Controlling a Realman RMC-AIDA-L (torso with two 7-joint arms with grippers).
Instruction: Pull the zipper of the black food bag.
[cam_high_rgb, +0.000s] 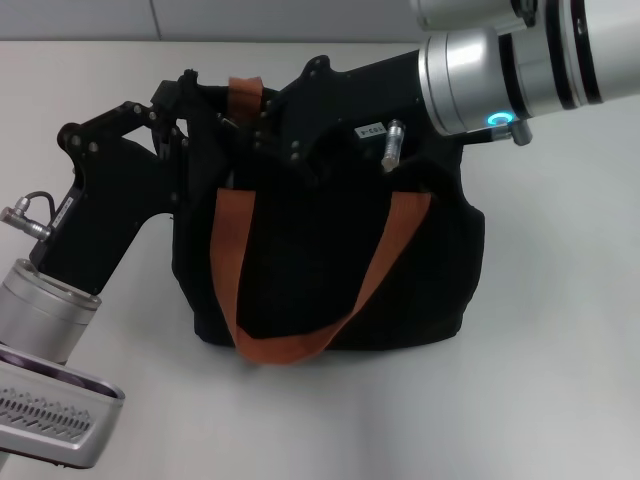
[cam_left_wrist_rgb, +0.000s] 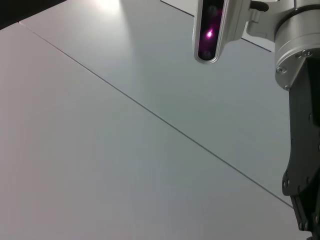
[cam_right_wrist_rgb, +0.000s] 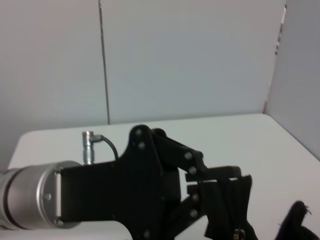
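Observation:
The black food bag (cam_high_rgb: 330, 270) stands mid-table with an orange-brown strap (cam_high_rgb: 235, 260) hanging down its front. My left gripper (cam_high_rgb: 190, 115) reaches in from the lower left and grips the bag's top left end. In the right wrist view its fingers (cam_right_wrist_rgb: 195, 186) close on the bag's black edge (cam_right_wrist_rgb: 227, 192). A small silver bit that looks like the zipper (cam_right_wrist_rgb: 238, 233) shows on the track at that view's bottom edge. My right gripper (cam_high_rgb: 295, 135) comes from the upper right and rests on the bag's top, black against black.
The bag sits on a white table (cam_high_rgb: 560, 300) with bare surface on all sides. A pale wall (cam_high_rgb: 200, 18) runs along the table's back edge. The left wrist view shows only pale surface and my right arm's silver cuff (cam_left_wrist_rgb: 297, 42).

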